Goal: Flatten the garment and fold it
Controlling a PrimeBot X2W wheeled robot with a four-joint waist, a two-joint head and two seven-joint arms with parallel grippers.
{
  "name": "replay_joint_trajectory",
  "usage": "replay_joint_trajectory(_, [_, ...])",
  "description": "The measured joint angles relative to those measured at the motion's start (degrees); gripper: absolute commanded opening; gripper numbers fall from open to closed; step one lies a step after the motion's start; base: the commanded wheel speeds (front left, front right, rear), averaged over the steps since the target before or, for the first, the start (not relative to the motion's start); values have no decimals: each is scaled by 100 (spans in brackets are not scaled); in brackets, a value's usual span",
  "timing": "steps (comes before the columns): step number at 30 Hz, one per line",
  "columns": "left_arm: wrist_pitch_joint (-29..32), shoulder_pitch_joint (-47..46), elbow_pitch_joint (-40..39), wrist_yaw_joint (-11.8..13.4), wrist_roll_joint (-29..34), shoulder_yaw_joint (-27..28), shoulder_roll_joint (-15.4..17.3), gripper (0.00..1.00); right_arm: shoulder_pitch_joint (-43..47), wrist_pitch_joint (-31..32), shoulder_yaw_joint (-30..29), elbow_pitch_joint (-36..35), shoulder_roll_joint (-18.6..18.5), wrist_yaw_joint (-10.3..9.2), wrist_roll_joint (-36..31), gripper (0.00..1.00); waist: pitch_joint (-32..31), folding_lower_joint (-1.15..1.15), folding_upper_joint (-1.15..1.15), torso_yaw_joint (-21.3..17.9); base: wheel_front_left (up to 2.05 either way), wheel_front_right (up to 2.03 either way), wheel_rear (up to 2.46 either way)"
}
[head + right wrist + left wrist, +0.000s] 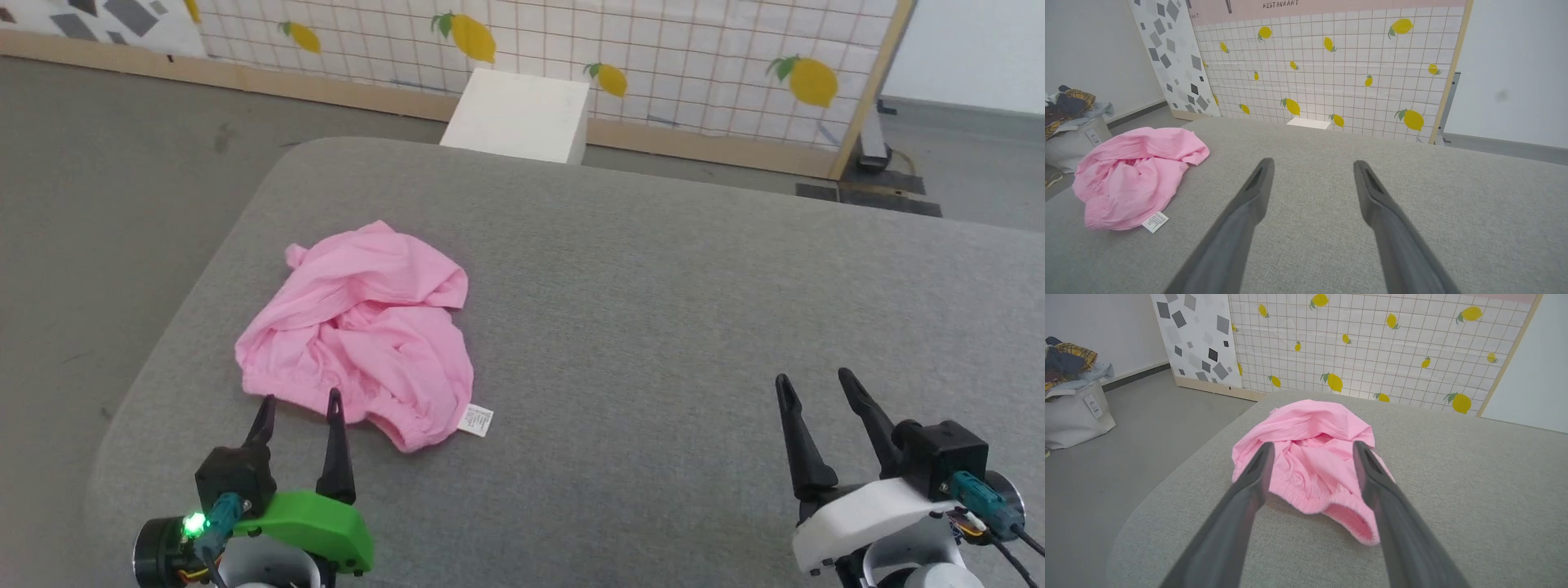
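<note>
Garment (359, 331) crumpled left; left gripper (301, 396), right gripper (815, 376) wide open, empty; pinch near waistband (1323, 502), spread outward.

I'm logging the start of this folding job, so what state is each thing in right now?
Shorts: crumpled heap on the table, unfolded
Label: lying out on the table beside the shorts
Left gripper: open, empty, at the shorts' near edge
Right gripper: open, empty, over the table
Laundry bag: full

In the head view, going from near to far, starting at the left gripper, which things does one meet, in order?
left gripper → garment → white box → lemon-patterned screen
</note>
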Motion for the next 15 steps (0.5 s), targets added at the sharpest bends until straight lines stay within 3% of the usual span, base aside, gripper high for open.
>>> replay_joint_trajectory(15, [-168,113,53,73,-221,-25,0,100,99,-151,25,111,0,0,180,100,-29,0,0,500,0,0,0])
